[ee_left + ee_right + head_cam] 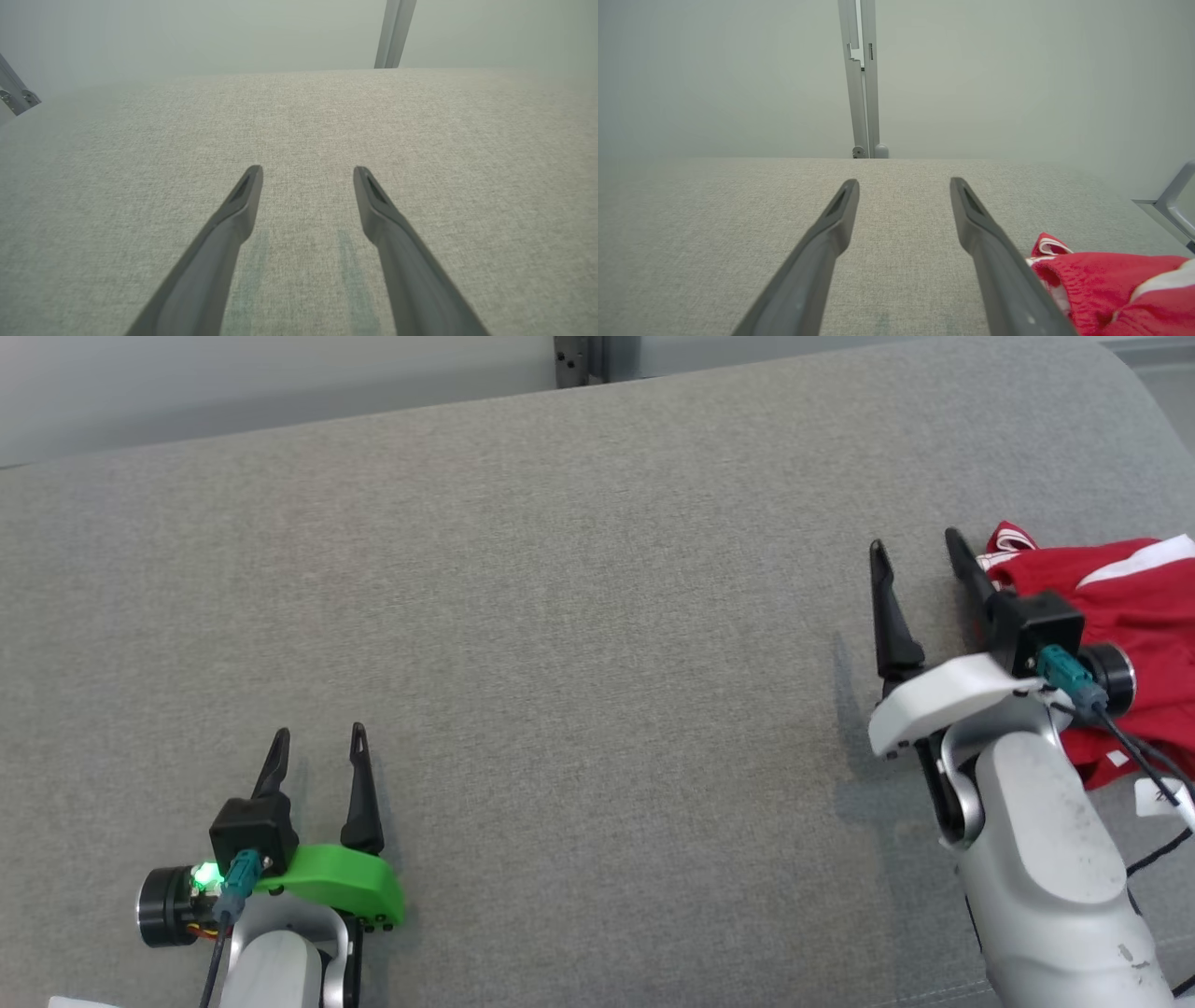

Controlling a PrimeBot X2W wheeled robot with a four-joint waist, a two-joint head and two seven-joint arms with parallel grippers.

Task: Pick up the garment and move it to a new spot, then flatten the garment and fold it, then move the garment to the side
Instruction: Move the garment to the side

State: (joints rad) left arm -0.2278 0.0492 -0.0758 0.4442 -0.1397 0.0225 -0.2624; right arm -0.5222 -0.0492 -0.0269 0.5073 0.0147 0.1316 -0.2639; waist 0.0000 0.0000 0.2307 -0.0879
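Grey woven cloth covers the bench [597,616], which runs back to a pale wall with a metal post [579,359] at its far edge.

At the lower left of the head view, the left arm comes up from the bottom edge under a green cover [341,887]. The left fingers [359,784] point straight away from the robot, low over the bench. They are spread wide and grip nothing; the left wrist view shows bare cloth between them [233,219].

The middle of the bench is plain grey cloth.

Farther right, the right arm rises from the lower right corner, its pale forearm [1046,859] leaning slightly leftward under a white cover [943,695]. The right fingers [892,616] reach farther up the bench than the left ones. They are also spread wide and grip nothing.

The garment [1120,588], red with white bands, lies crumpled at the right edge of the bench. It lies outside the right fingers, just beside the right-hand one. In the right wrist view its banded edge [1111,289] sits against that finger's outer side, though I cannot tell if they touch.
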